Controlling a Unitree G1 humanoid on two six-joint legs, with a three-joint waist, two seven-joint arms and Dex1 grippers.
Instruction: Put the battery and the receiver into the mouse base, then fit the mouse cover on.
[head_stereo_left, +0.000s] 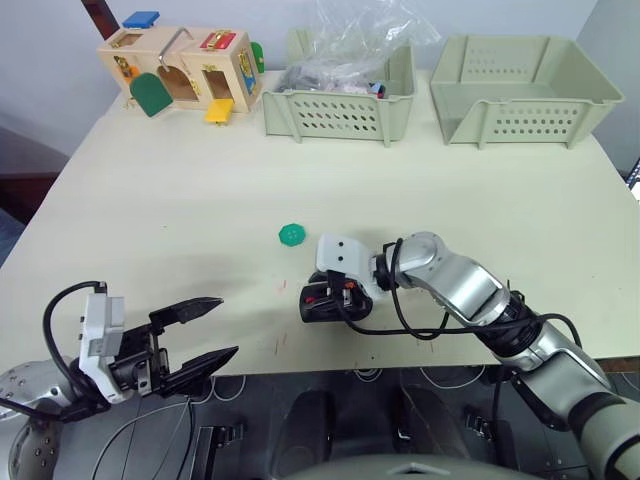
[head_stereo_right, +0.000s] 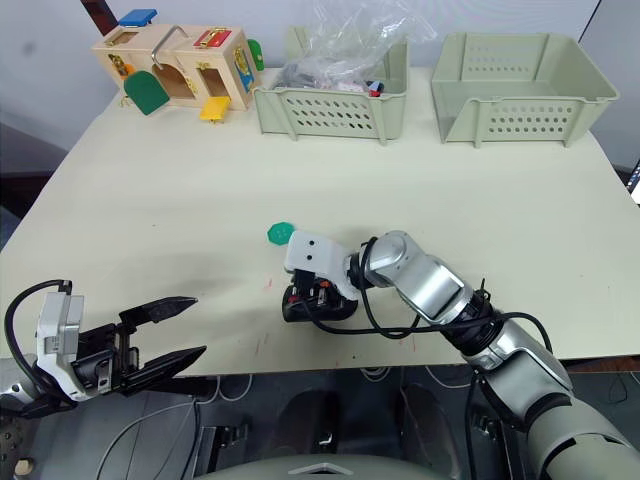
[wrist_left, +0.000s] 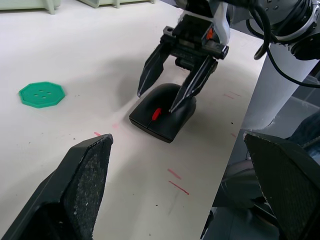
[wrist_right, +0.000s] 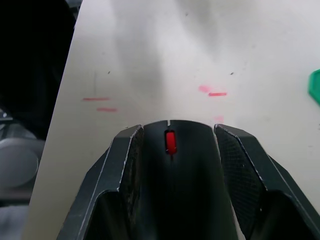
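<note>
The right gripper (wrist_left: 170, 102) straddles the mouse cover (wrist_left: 165, 117), one finger at each flank, seemingly touching. The green disc (head_stereo_left: 291, 234) sits at its ten o'clock. The left gripper (head_stereo_left: 205, 338) hovers agape, empty — well apart at eight o'clock.

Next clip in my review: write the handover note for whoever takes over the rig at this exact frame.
Right gripper: fingers straddle the assembled black oval mouse with the red scroll wheel near the table's front edge; whether they are pressing on it, I cannot tell.
Left gripper: open, holding nothing, low at the table's front left.
Done: the mouse cover appears fitted; battery and receiver are presumably inside.
Left: check the cover is seated, then release and pull back.
The flat green disc lies just behind the mouse.
</note>
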